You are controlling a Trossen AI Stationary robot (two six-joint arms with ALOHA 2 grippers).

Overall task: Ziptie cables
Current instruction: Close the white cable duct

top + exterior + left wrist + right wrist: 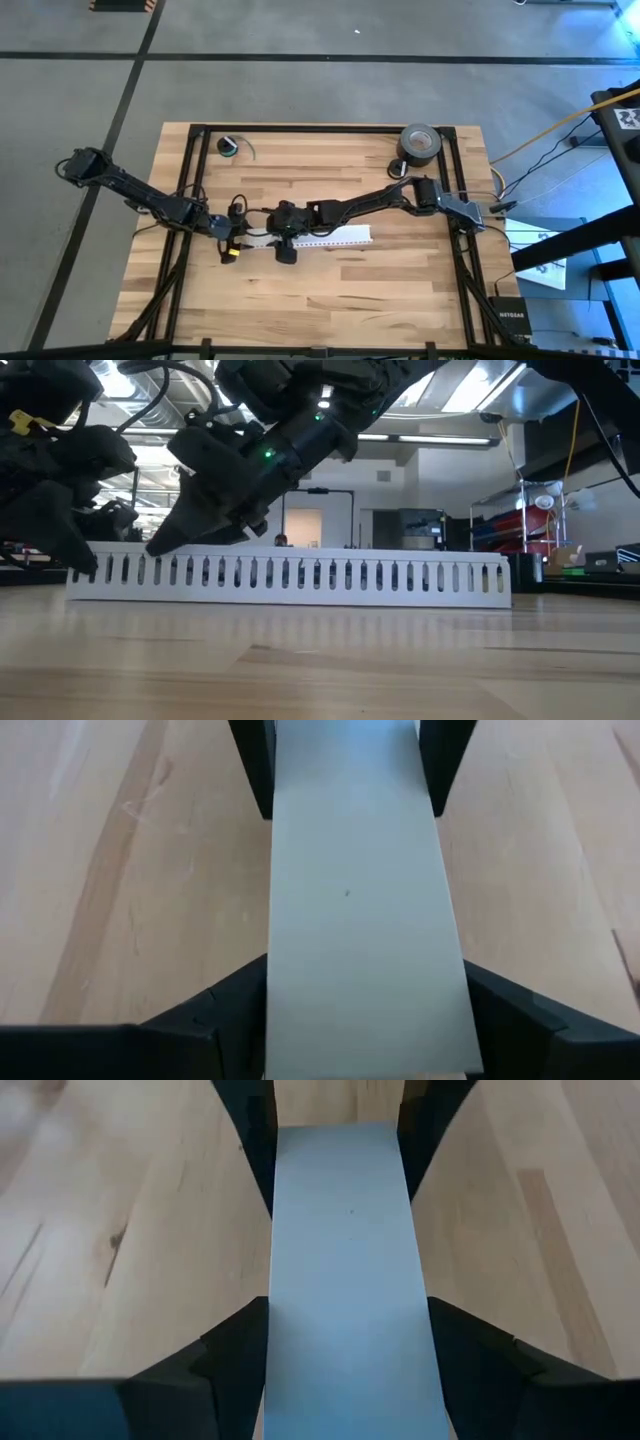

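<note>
Straddling one white slotted strip (325, 237) at the middle of the wooden table (400, 290), both grippers meet at its left end. Left gripper (352, 780) and right gripper (338, 1140) each have fingers on either side of the strip, part open. Zipties cannot be located in any view.

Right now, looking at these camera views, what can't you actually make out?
- Zipties: none visible in any view; the arms may cover them in the high view.
- White slotted strip: its left end hidden under both grippers in the high view.
- Left gripper and right gripper: both straddle the strip, but actual contact is unclear.
- Small coil: too small to detail.
</note>
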